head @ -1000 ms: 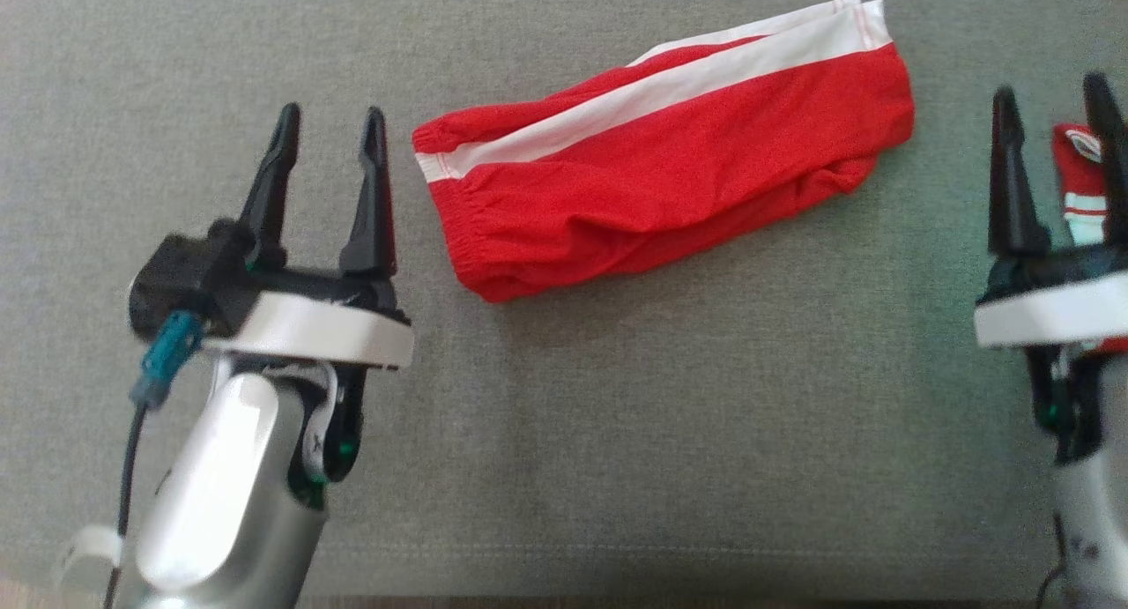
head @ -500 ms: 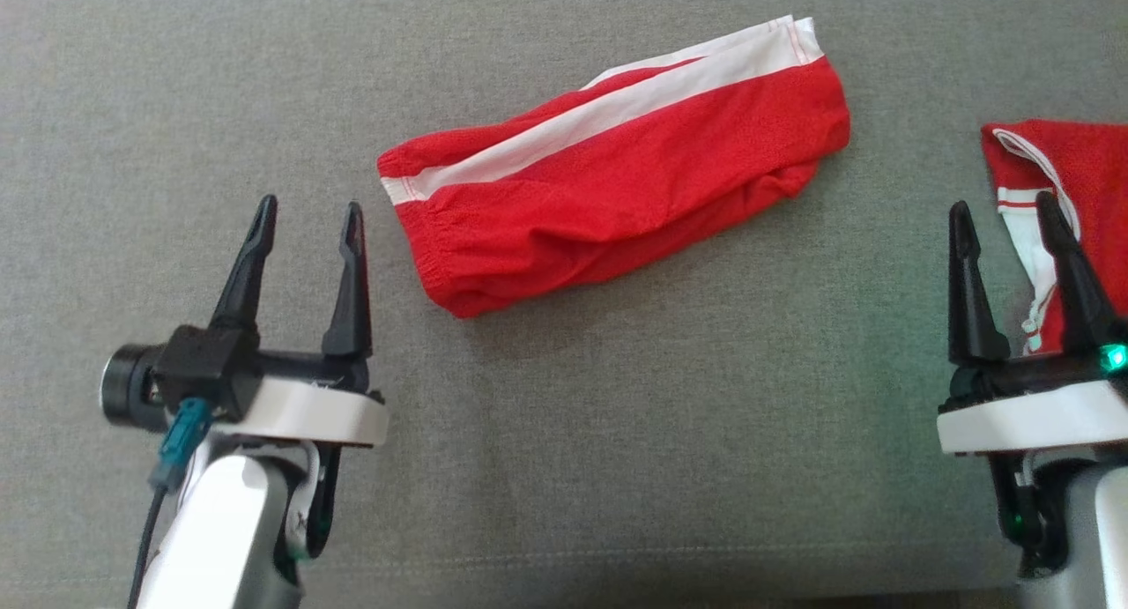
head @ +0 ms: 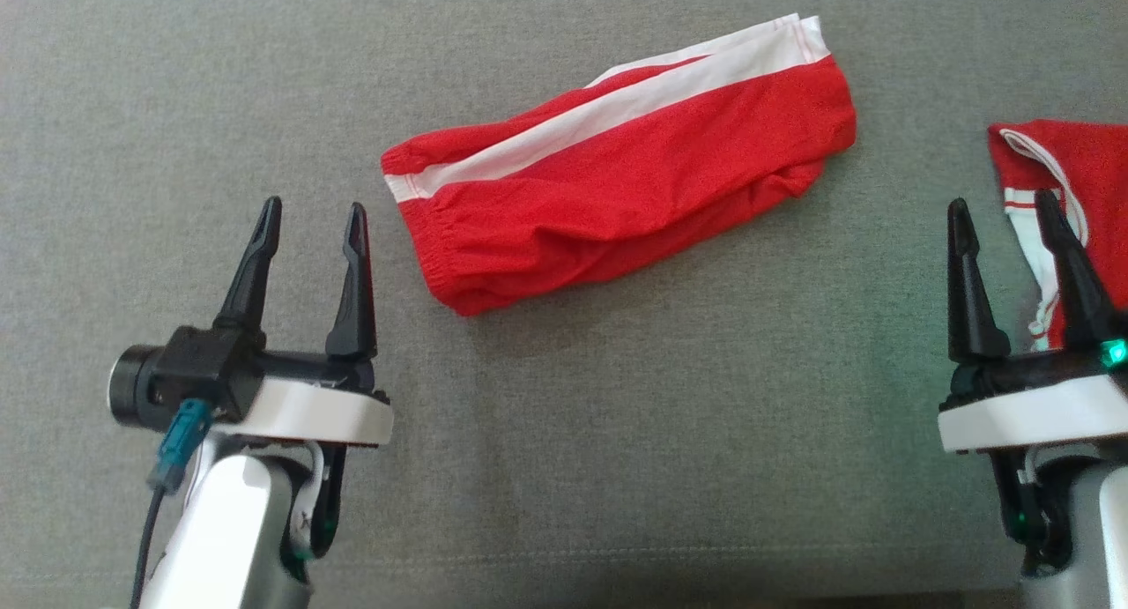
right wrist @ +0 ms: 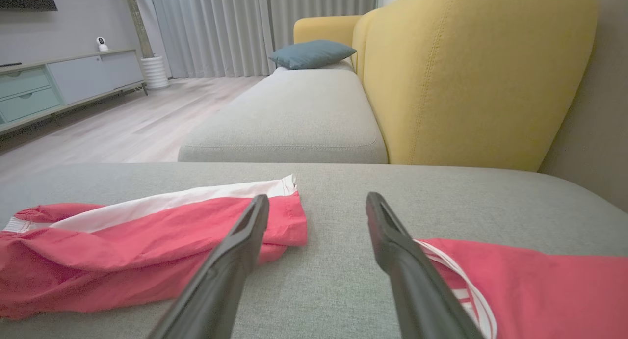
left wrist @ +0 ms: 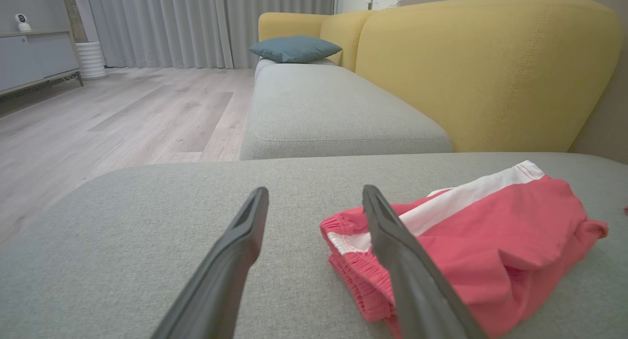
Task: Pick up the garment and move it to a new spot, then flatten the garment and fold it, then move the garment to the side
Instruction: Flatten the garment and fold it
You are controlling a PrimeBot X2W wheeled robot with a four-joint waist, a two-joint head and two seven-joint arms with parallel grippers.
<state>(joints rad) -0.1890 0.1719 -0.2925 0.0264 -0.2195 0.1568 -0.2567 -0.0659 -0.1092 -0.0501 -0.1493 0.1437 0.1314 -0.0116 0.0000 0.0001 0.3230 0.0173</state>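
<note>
A red garment (head: pixel 617 168) with a white side stripe lies folded lengthwise on the grey cushion (head: pixel 617 433), its elastic waistband toward the left. My left gripper (head: pixel 310 212) stands open just left of the waistband and nearer to me, not touching it. In the left wrist view the garment (left wrist: pixel 490 231) lies right of my open left gripper (left wrist: pixel 315 192). My right gripper (head: pixel 1003 202) is open too, empty, to the right of the garment's hem end. The right wrist view has the garment (right wrist: pixel 147 241) to the left of my right gripper (right wrist: pixel 318 199).
A second red piece with white trim (head: pixel 1075 168) lies at the right edge, partly behind my right fingers, and appears as the second red piece (right wrist: pixel 539 280) in the right wrist view. Beyond stand a yellow backrest (left wrist: pixel 481 69), a blue pillow (left wrist: pixel 294 48) and wooden floor (left wrist: pixel 98 123).
Both grippers have drawn back toward me from the garment, still open, while the camera shifted. The second red piece shows more fully. In the last half second almost nothing moved.
</note>
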